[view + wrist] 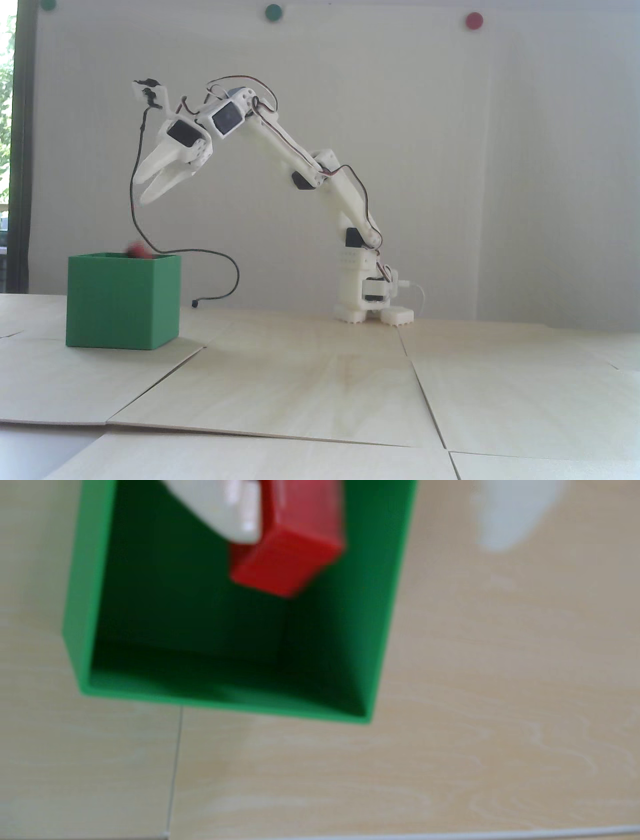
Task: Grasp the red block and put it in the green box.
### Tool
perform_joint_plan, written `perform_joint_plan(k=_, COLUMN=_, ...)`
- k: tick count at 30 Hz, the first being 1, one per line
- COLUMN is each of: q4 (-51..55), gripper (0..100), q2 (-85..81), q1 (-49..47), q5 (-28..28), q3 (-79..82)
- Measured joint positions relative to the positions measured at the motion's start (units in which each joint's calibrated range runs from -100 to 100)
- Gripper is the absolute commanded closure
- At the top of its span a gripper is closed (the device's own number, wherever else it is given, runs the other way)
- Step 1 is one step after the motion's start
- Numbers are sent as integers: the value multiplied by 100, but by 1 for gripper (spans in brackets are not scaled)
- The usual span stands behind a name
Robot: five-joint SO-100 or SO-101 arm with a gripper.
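Red block point(138, 250) — at green box point(122, 305) rim

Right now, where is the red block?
In the fixed view the red block is a blur at the green box's top rim, below the open gripper; the wrist view shows it over the box's opening.

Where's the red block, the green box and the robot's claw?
red block point(287, 563), wrist view: its near face.
green box point(122, 305), fixed view: its front wall.
gripper point(141, 188), fixed view: between the spread fingertips.
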Motion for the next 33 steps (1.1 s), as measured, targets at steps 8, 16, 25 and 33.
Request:
perform_joint_plan(k=8, q4=125, gripper=98, q2=0, q1=-38, q5=21, q3=-63)
perform_joint_plan(k=16, q4=1406, gripper=98, q2=0, q1=-695, q5=21, q3=-1611)
perform_joint_plan(k=25, q4=2313, gripper=98, q2=-955, q1=-1934, q5=21, q3=-1495)
perform_joint_plan(k=33, q4=2063, gripper=98, q2=-3412, q1=-3072, q5=87, q3=1880)
